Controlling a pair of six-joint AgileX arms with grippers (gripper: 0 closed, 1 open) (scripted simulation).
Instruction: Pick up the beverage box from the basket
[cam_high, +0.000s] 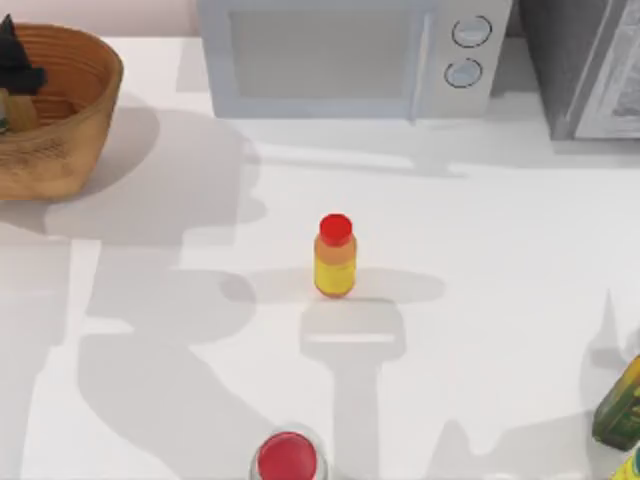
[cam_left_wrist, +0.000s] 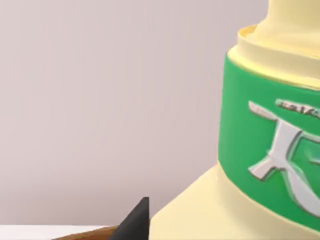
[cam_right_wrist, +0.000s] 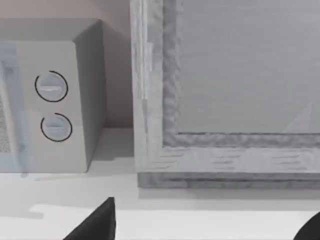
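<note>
Top view: the wicker basket (cam_high: 55, 110) is sitting at the table's 10 o'clock corner, cut by the left frame edge. The left gripper (cam_high: 18, 62) is hanging over the basket's interior as a dark shape. Whether its fingers are parted or closed, I cannot tell.

Left wrist view: the beverage box (cam_left_wrist: 250, 165) is sitting very close to the camera, cream-yellow with a green band carrying a raised silver emblem. The emblem's strokes are not readable as words. One dark fingertip (cam_left_wrist: 135, 222) is showing beside the carton's sloping shoulder, with a sliver of brown basket rim (cam_left_wrist: 85, 234) next to it. Contact between finger and carton cannot be confirmed.

The white table (cam_high: 480, 330) is carrying a yellow-orange bottle with a red cap (cam_high: 335, 257) at its centre. A red-capped item (cam_high: 288, 458) is sitting at 6 o'clock, cut by the frame. A dark green-and-yellow carton (cam_high: 620, 405) is leaning at 4 o'clock, label unreadable. A grey microwave (cam_high: 350, 55) with two round dials (cam_high: 470, 50) is standing at 12 o'clock, with a grey cabinet (cam_high: 585, 65) at 1 o'clock.

Right wrist view: the right gripper (cam_right_wrist: 210, 225) is facing the microwave's dials and the cabinet. Its two dark fingertips (cam_right_wrist: 97, 222) are standing wide apart, nothing between them.
</note>
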